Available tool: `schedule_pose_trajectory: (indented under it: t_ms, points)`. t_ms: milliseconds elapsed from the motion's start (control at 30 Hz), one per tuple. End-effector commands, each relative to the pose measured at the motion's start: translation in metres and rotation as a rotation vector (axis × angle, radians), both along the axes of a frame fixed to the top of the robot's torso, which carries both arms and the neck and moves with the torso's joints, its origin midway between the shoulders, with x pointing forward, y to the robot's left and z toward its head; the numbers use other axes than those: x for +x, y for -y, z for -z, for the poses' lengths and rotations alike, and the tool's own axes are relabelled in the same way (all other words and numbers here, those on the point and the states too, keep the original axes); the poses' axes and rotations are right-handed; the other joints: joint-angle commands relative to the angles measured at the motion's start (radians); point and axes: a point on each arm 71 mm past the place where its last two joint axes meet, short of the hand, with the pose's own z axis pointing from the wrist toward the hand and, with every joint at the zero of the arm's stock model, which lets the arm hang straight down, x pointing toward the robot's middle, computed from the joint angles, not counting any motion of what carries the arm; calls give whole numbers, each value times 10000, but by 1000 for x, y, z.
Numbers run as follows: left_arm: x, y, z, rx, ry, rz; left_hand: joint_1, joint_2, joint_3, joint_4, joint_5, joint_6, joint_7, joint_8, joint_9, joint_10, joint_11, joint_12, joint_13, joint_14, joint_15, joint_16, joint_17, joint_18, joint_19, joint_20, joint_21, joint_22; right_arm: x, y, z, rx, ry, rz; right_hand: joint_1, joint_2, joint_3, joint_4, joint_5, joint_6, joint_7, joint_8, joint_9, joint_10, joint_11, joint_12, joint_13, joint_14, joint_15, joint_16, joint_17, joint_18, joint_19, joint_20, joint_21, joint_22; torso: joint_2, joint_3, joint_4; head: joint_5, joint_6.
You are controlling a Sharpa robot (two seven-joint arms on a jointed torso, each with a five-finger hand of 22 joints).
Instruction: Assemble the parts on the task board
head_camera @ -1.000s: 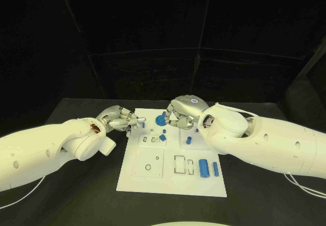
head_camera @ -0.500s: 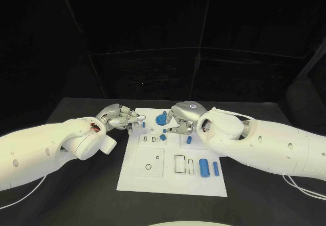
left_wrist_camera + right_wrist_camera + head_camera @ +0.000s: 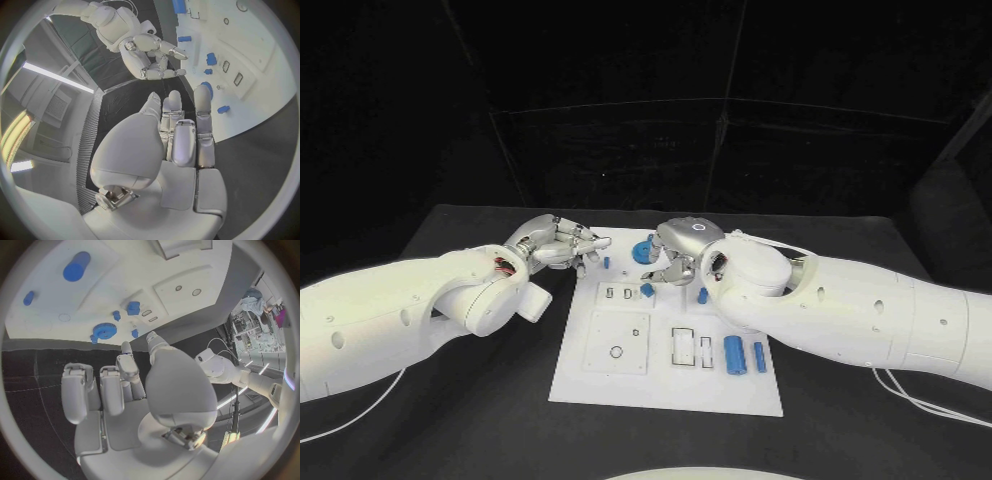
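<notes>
Head view: my left hand (image 3: 557, 243) and right hand (image 3: 678, 252), fingers loosely curled and gripping nothing, hover over the white task board's (image 3: 668, 385) far edge flanking the blue gear (image 3: 642, 251), the right apparently reaching for a small blue block.

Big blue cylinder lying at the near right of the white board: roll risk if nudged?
Likely yes: the big blue cylinder lies on its side on the flat white task board, so a sideways push probably rolls it. It looks rigid, smooth, possibly slippery to pinch.
</notes>
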Motion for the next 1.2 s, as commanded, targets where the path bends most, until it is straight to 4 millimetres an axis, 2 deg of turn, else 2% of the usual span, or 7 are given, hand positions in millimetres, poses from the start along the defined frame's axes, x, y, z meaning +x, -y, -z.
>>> schedule_pose_trajectory:
  t_ms: [33,133,267,367,667,900,1200]
  points:
    - [0,2,-3,-326,225,-61,90,-26,25,-13,14,-98,21,-76,-19,-80,11,-75,-22,93,102,-100,-102,105,-90,-10,-56,-14,2,1,8,-180,-306,884,-112,7,-290,97,181,47,-44,72,12,-20,-67,15,-12,721,15,-63,1197,54,155,4,-86,1544,2,-13,5,6,-28]
    - [1,2,-4,-522,281,-94,97,-37,35,-9,18,-198,88,-135,-59,-182,89,-178,-91,-147,170,-523,-627,102,-253,53,-163,-50,3,-2,15,-355,-406,1025,-144,10,-441,126,198,35,-44,78,12,-43,-65,-7,-32,709,14,-97,1143,70,104,3,-122,1482,2,2,-1,13,-43]
    - [1,4,-6,-1131,293,-143,157,-22,76,-14,16,-575,331,-368,-206,-624,308,-408,-223,-720,366,-1429,-1760,76,-589,217,-403,-146,3,-6,21,-445,-410,1141,-155,16,-501,133,199,31,-43,82,12,-52,-64,-17,-41,707,13,-104,1134,75,90,3,-133,1464,3,5,-9,29,-57]
    - [1,4,-7,-1431,353,-200,207,4,108,-23,19,-728,435,-476,-295,-817,399,-442,-275,-976,453,-1762,-2194,76,-731,302,-506,-190,4,-10,24,-526,-424,1190,-164,27,-534,137,200,31,-43,85,13,-55,-65,-18,-42,706,13,-107,1130,79,78,3,-142,1448,-4,3,-5,27,-76]
    - [2,6,-8,-1690,454,-217,224,10,120,-24,23,-771,472,-515,-342,-893,434,-424,-295,-1100,491,-1907,-2397,85,-796,348,-560,-215,5,-19,29,-635,-471,1126,-154,78,-619,128,237,40,-48,103,18,-54,-68,-10,-34,706,11,-112,1126,85,60,2,-157,1425,7,11,-6,68,-117]
    - [2,6,-8,-1706,448,-228,226,12,122,-24,24,-776,476,-520,-348,-904,438,-422,-298,-1113,495,-1920,-2417,87,-803,354,-567,-218,3,-24,32,-833,-604,946,-65,167,-751,104,307,156,-88,201,50,4,-98,82,50,711,-10,-109,1137,84,65,-11,-159,1428,0,-3,-19,83,-167]
    - [2,7,-8,-1712,429,-205,237,17,129,-29,26,-779,480,-525,-357,-919,442,-416,-302,-1132,500,-1939,-2444,89,-814,362,-577,-223,2,-25,37,-1191,-831,893,20,245,-855,90,375,251,-127,296,79,27,-133,125,90,712,-37,-114,1132,86,64,-33,-165,1425,-7,-1,-19,101,-213]
